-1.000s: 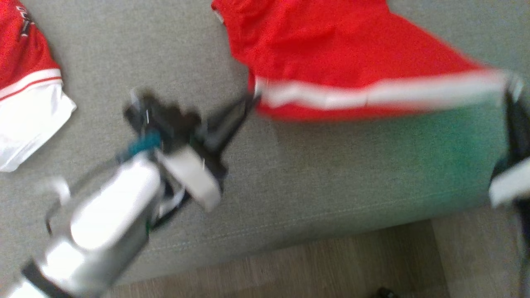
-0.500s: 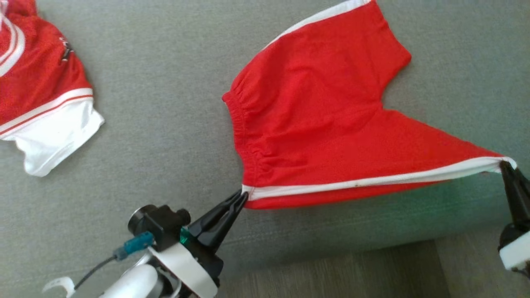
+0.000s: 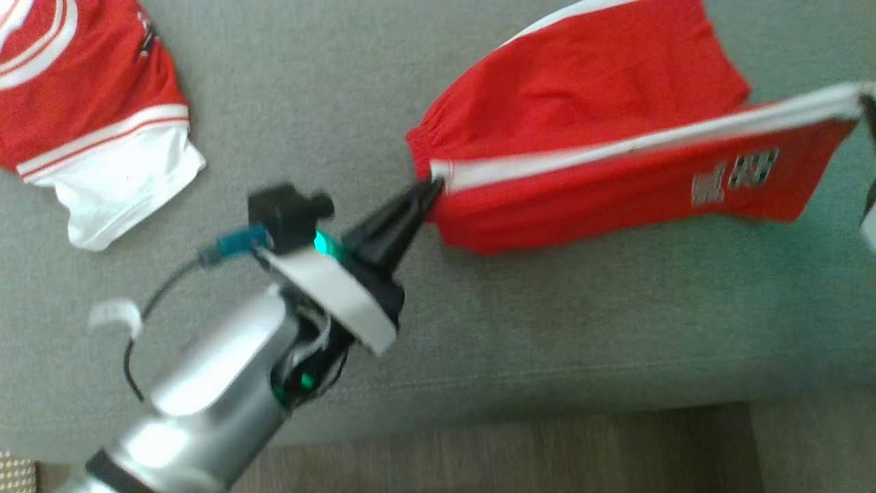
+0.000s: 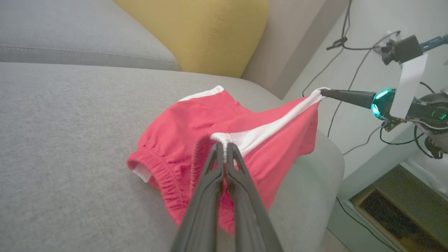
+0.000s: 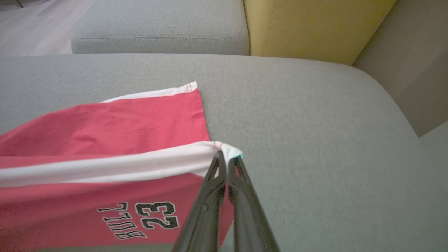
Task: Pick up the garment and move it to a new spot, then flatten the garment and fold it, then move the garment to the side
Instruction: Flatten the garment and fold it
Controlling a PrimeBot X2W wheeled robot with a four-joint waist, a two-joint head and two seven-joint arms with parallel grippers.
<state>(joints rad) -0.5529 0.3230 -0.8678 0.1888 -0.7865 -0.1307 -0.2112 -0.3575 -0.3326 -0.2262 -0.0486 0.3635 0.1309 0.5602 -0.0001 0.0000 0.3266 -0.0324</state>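
On my left gripper the jaws pinch the shorts at the waistband corner; on my right gripper they pinch a hem corner. The striped edge stretches between them, the far half lying on the sofa.

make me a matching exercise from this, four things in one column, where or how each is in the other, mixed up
1 left gripper
2 right gripper
3 yellow cushion
4 jersey

a lying apart from the shorts
b shut on the shorts' leg hem corner
c upright behind the grey seat
d shut on the shorts' waistband corner

Pairs: 1-d, 2-b, 3-c, 4-a
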